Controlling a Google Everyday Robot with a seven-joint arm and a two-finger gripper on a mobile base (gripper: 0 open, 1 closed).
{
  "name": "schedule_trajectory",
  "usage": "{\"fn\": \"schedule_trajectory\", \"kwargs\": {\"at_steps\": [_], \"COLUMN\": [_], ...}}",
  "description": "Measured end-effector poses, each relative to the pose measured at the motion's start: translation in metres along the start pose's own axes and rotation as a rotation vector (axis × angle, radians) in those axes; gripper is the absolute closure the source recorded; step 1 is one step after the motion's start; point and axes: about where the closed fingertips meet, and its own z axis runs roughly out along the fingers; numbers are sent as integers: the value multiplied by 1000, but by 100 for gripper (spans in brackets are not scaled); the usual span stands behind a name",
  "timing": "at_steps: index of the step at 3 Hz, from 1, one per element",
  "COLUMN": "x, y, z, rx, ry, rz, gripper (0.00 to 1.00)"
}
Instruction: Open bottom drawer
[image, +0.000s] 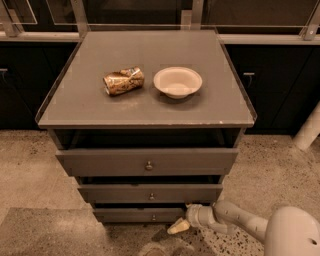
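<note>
The bottom drawer (135, 215) is the lowest and narrowest grey front of the grey cabinet (145, 112), with a tiny round metal knob (153, 217) at its centre. A dark gap shows above its front. My gripper (178, 226) is low near the floor, just right of the knob, at the right end of the drawer front. It comes in from the lower right on the light arm (235, 220). It touches no knob that I can see.
The middle drawer (150, 193) and the widest top drawer (147, 161) sit above. A crushed can (123, 81) and a white bowl (177, 81) lie on the cabinet top. Speckled floor surrounds the cabinet; dark cupboards stand behind.
</note>
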Motion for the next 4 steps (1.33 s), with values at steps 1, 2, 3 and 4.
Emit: {"fn": "schedule_trajectory", "kwargs": {"at_steps": [1, 2, 3, 4], "x": [-3, -3, -2, 5], "y": [-13, -14, 7, 24], "z": [5, 5, 27, 42], "rx": [27, 28, -45, -126], "ry": [-24, -24, 42, 86], "rz": [20, 19, -59, -103], "gripper": [0, 0, 0, 0]}}
